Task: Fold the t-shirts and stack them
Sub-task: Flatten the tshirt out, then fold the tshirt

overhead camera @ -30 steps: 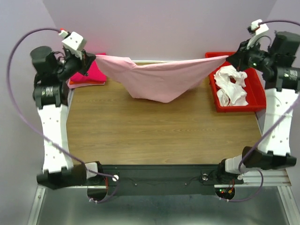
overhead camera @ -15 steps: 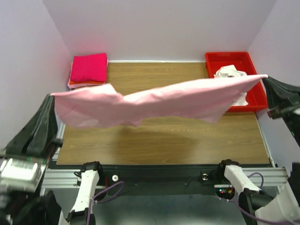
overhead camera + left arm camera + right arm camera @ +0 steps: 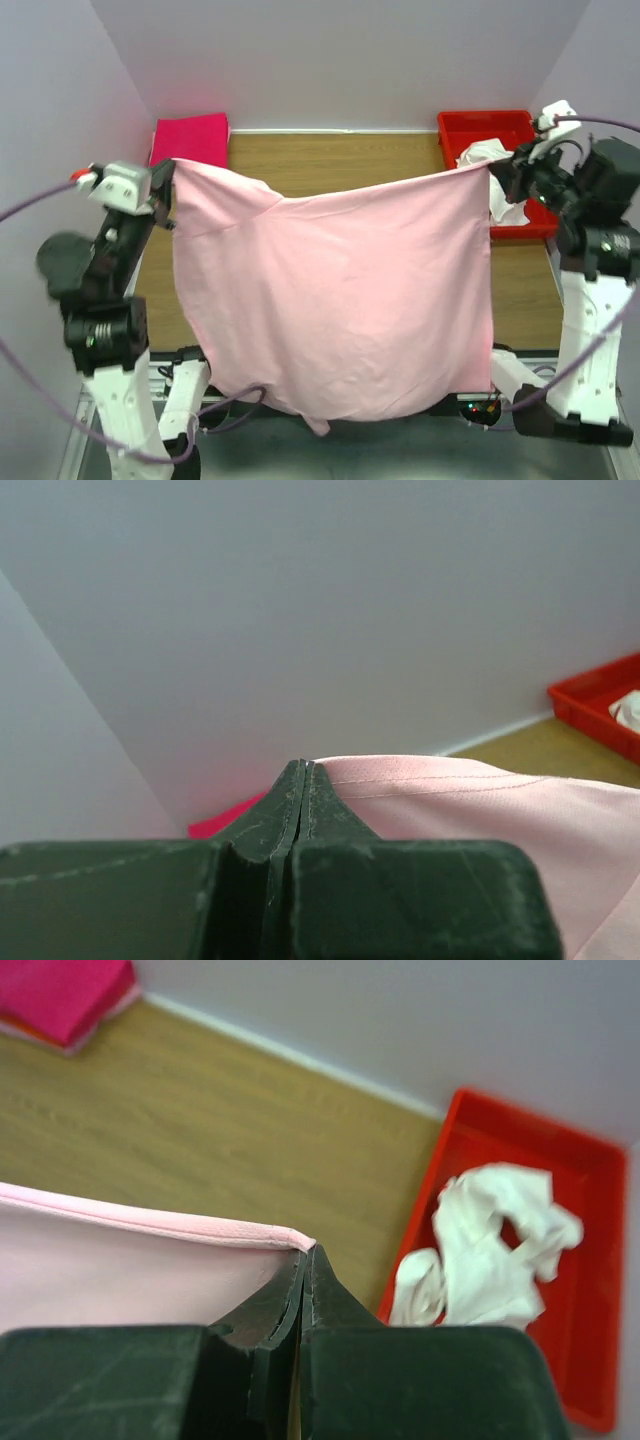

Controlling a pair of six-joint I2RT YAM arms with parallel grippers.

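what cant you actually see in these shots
- Top view: the light pink t-shirt, hanging spread out, hides most of the table.
- Top view: the left gripper and the shirt cover the near part of the magenta stack.
- Top view: the right gripper covers part of the white cloth in the red tray.
- Wrist views: only the pinched hem and part of the cloth below it show; the rest is cut off.

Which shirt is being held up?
The light pink t-shirt, stretched between left gripper and right gripper. The magenta shirt lies folded far left; the white shirt is crumpled in the red tray.
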